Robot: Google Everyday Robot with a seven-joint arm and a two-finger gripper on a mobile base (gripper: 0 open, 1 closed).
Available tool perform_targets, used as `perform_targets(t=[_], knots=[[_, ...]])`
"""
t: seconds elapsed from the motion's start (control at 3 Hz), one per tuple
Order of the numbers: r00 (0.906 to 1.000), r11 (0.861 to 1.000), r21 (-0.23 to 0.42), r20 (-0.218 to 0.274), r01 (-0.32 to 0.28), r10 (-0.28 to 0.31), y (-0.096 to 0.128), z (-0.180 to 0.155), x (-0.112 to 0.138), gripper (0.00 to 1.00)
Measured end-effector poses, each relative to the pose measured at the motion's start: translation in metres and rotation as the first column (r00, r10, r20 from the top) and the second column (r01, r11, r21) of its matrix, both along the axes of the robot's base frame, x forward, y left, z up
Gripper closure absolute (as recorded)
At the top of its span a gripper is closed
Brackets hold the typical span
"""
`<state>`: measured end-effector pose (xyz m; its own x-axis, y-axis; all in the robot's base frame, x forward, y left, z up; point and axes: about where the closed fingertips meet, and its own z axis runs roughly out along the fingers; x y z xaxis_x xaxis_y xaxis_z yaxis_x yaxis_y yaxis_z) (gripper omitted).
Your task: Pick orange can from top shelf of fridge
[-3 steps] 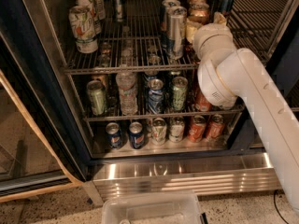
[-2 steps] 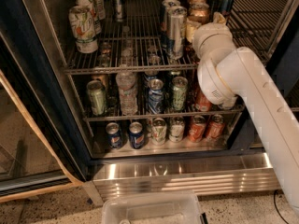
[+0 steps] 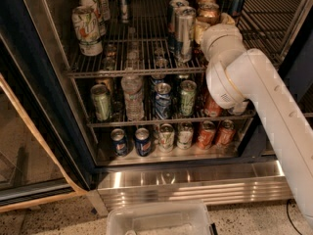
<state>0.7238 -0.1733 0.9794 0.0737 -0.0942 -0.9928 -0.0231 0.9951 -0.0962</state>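
Observation:
The fridge [image 3: 34, 89] stands open with wire racks of cans. On the right half of the top shelf [image 3: 122, 72], the copper-orange can [image 3: 209, 11] stands in a row of similar cans, behind a tall silver can [image 3: 185, 31]. My white arm reaches in from the lower right. My gripper [image 3: 211, 25] is at the orange can, just in front of and below its top. The arm's wrist [image 3: 222, 38] hides most of the gripper and the can's lower body.
White-and-green cans [image 3: 88, 26] stand at the top shelf's left. Lower racks hold green, blue and red cans and a water bottle [image 3: 132, 94]. The glass door [image 3: 19, 151] hangs open at left. A clear plastic bin [image 3: 156, 219] sits on the floor before the steel base panel [image 3: 195, 180].

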Motion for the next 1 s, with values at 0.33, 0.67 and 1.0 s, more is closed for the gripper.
perform_targets(t=[0.33,0.67,1.0], knots=[[1.0000,1.000,0.002,-0.002,0.001,-0.001,-0.0001,-0.0007,0.0007,0.61],[1.0000,1.000,0.002,-0.002,0.001,-0.001,-0.0001,-0.0008,0.0007,0.84],[1.0000,1.000,0.002,-0.002,0.001,-0.001,-0.0001,-0.0008,0.0007,1.00]])
